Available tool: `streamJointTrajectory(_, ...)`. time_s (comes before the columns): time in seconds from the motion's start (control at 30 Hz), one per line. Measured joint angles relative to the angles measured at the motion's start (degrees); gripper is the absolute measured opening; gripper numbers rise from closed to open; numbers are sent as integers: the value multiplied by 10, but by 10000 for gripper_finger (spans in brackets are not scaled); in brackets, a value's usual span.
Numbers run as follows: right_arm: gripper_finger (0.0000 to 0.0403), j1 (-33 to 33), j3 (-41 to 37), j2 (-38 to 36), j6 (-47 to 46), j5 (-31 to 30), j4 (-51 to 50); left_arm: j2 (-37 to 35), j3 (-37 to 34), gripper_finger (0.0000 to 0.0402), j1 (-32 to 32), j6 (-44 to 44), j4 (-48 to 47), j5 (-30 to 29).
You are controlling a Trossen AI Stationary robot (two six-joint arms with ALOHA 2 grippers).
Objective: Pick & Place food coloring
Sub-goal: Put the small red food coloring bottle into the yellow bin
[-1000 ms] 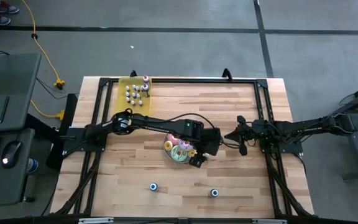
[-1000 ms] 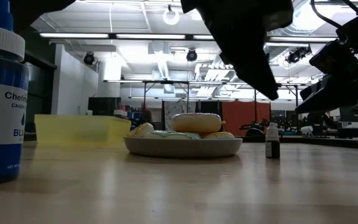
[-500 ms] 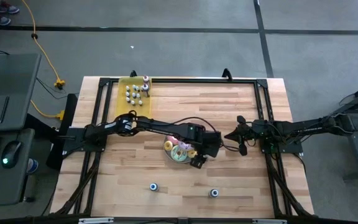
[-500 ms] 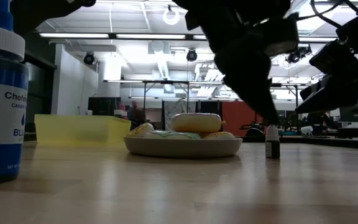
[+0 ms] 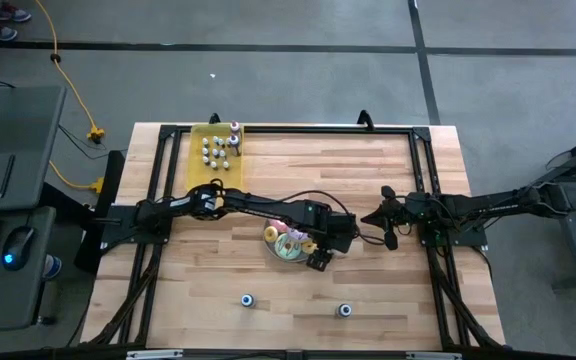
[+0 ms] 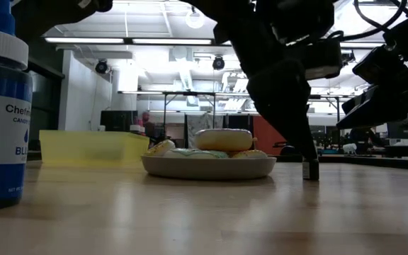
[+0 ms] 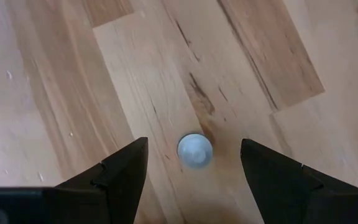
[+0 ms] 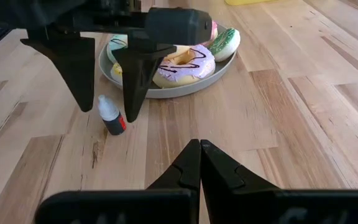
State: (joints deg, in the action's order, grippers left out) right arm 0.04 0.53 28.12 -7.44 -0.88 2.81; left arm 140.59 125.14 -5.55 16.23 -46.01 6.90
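Yellow plastic marks the tray (image 5: 216, 147) at the far left corner of the desk (image 5: 368, 170), and in the high view most of the food coloring bottles (image 5: 218, 150) stand in it, so the bulk of the set appears placed; two loose bottles (image 5: 248, 300) lie nearer the front edge than the plate of doughnuts (image 5: 288, 243), and a third is hidden under the left pincer (image 5: 317, 260) just beside the plate, so at least three look left to move. The right pincer (image 5: 389, 230) waits well to the plate's right. In the low view a small dark bottle (image 6: 310, 168) stands upright on the desk to the right of the plate (image 6: 209, 166), with the left pincer's dark fingers (image 6: 289, 106) come down over it; contact cannot be told here. In the left wrist view the bottle's pale cap (image 7: 194, 150) sits between the two fingers (image 7: 120, 177), which stand wide apart with clear wood on each side: spread, gripping nothing. In the right wrist view the bottle (image 8: 111, 116) stands between the left pincer's two fingers (image 8: 79, 68) in front of the plate, untouched, while the right pincer (image 8: 199, 147) has its fingers pressed together and empty. Judgement: the grasp of this bottle is lined up but not made.
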Motion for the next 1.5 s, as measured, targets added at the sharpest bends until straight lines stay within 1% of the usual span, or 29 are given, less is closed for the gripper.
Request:
streamJointTrajectory(0.63,0,0,0,0,0,0,0,0,0,249,3,-2,1,0)
streamJointTrajectory(0.7,0,0,0,0,0,0,0,0,0,238,3,-2,1,0)
streamJointTrajectory(0.93,0,0,0,0,0,0,0,0,0,171,3,-3,1,0)
streamJointTrajectory(1.07,0,0,0,0,0,0,0,0,0,144,3,-5,1,0)
streamJointTrajectory(1.23,0,0,0,0,0,0,0,1,0,130,3,-21,8,1)
streamJointTrajectory(1.37,0,0,0,0,0,0,0,8,0,128,3,-47,15,4)
streamJointTrajectory(1.5,0,0,0,0,0,0,-1,13,1,128,3,-51,25,13)
